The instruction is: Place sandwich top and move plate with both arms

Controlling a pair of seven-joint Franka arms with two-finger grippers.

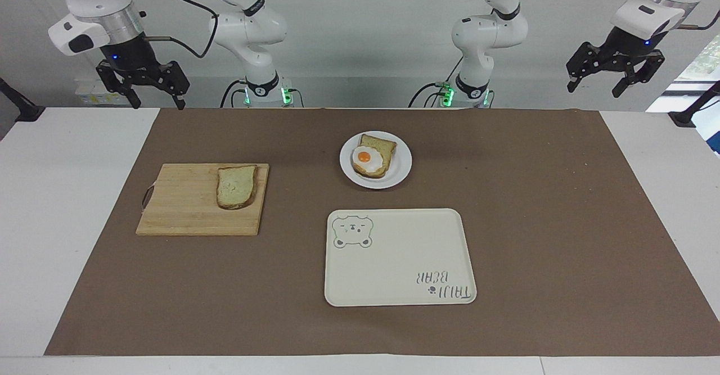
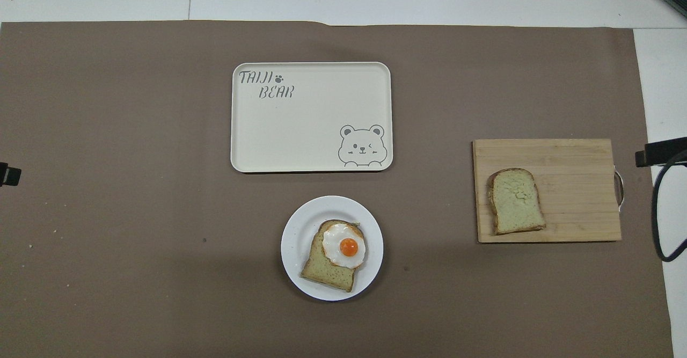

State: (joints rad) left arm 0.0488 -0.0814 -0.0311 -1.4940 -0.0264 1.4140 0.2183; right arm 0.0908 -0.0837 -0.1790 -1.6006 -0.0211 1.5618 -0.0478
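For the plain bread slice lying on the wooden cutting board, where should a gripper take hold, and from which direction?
Probably from straight above, fingers closing across the two long crust edges of the plain pale-green bread slice. It lies flat on the wooden cutting board, so no edge is lifted. Its straighter sides suit a pinch better than the rounded top. The open right gripper is on that side.
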